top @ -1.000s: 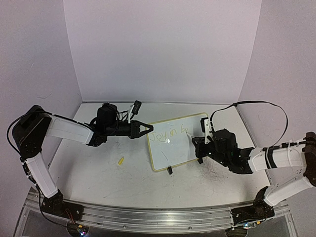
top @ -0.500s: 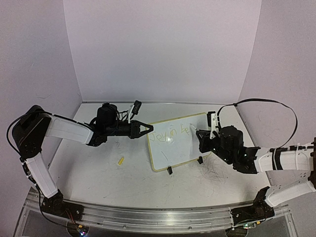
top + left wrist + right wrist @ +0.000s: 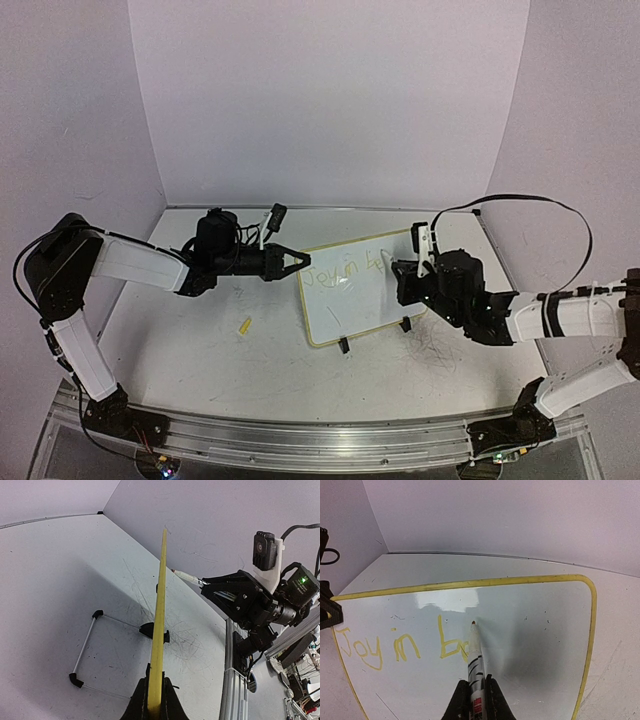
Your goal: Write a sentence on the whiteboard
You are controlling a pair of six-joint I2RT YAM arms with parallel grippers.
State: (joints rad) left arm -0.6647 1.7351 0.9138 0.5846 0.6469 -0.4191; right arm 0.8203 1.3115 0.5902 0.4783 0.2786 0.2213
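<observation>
- Scratched white tabletop.
- Small yellow cap, lying near-left of the jaws of the left gripper.
- Yellow-rimmed white rectangular whiteboard, standing on black clip feet, one edge between those jaws.

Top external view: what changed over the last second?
The right hand, gripping the pen, shifted slightly toward the far wall, beside the sentence. The left hand stays clamped on the whiteboard; whiteboard and yellow piece have not moved.

The whiteboard bears the sentence in yellow handwriting; in the right wrist view it reads "Joy in b"; the following letter is partly hidden behind the marker; the black and red print on the marker's barrel is too small to read.
</observation>
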